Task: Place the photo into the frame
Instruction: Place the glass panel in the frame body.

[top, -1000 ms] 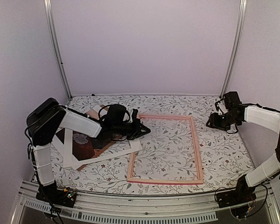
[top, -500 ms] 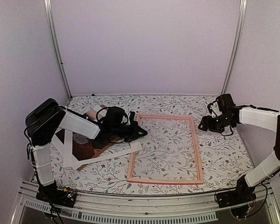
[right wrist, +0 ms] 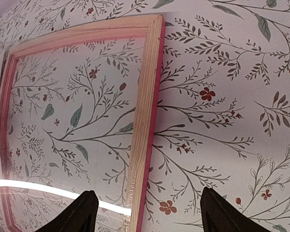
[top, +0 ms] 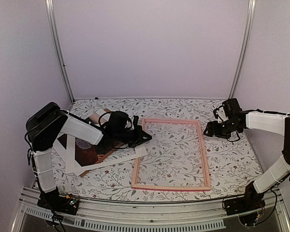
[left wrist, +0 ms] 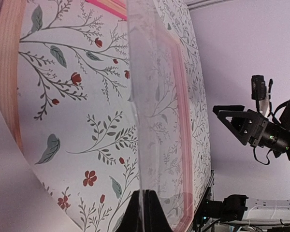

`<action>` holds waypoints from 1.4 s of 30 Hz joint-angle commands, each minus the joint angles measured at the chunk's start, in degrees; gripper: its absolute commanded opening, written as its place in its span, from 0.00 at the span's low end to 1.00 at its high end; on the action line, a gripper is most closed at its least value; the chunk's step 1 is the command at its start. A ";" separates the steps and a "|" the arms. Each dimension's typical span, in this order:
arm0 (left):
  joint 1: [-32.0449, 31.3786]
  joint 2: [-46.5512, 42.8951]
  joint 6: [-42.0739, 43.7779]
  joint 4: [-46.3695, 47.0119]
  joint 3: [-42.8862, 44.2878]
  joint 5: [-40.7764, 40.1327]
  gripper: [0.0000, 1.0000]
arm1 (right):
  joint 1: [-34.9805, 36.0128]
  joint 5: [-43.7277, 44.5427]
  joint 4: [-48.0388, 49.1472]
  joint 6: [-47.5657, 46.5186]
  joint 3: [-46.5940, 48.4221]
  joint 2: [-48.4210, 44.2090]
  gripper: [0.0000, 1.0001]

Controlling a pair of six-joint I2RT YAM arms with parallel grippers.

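Finding the photo (top: 89,155) lying flat at the left of the counter (top: 232,159), outside the frame (top: 203,154) and mostly covered by the white mat board (top: 111,162), with only its dark middle showing. Judging it a thin print: light, bendy, easy to crease or smudge, so wanting a pinch at a free edge or corner and not across the face. Not seeing any such edge bare from above, and so probably needing the mat board shifted first.

Seeing the frame lying flat mid-counter, thin-railed and likely light enough to skid when nudged.

Pinching a clear pane (left wrist: 154,121) in the left jaws, closed on its near edge and holding it out over the frame. Judging that pane thin, slippery and bendy, and so calling for a gentle set-down. Not being able to tell whether its far edge is touching anything.

Hovering near the frame's far right corner with the right jaws spread wide and empty, looking down along the right rail.

Noting open counter to the right of the frame and along its near rail, and finding the left side crowded by arm and boards.
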 commanded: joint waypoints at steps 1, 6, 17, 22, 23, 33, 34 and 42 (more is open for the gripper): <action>0.62 -1.82 -0.11 2.34 -0.53 -1.44 0.00 | 0.49 -0.57 1.23 0.15 -0.46 1.01 0.77; 0.61 -1.45 -0.12 2.37 0.01 -1.40 0.00 | 0.55 -0.57 1.18 -0.04 -0.33 1.10 0.77; 0.69 -1.18 1.19 0.62 0.95 -0.45 0.00 | 0.51 -0.30 0.99 -0.13 -0.37 1.20 0.77; 0.86 -1.20 1.64 0.15 1.16 -0.60 0.00 | 0.57 -0.39 1.01 -0.14 -0.37 1.26 0.77; 0.85 -1.19 1.67 0.09 1.25 -0.66 0.00 | 0.57 -0.35 0.93 -0.18 -0.37 1.27 0.77; 1.12 -0.84 3.02 -1.48 2.31 -0.13 0.00 | 0.59 -0.29 0.83 -0.26 -0.55 1.26 0.77; 1.15 -0.83 3.15 -1.66 2.40 -0.14 0.00 | 0.57 -0.29 0.81 -0.23 -0.55 1.24 0.77; 1.26 -0.92 3.69 -2.39 2.38 0.04 0.00 | 0.54 -0.36 0.84 -0.22 -0.55 1.45 0.77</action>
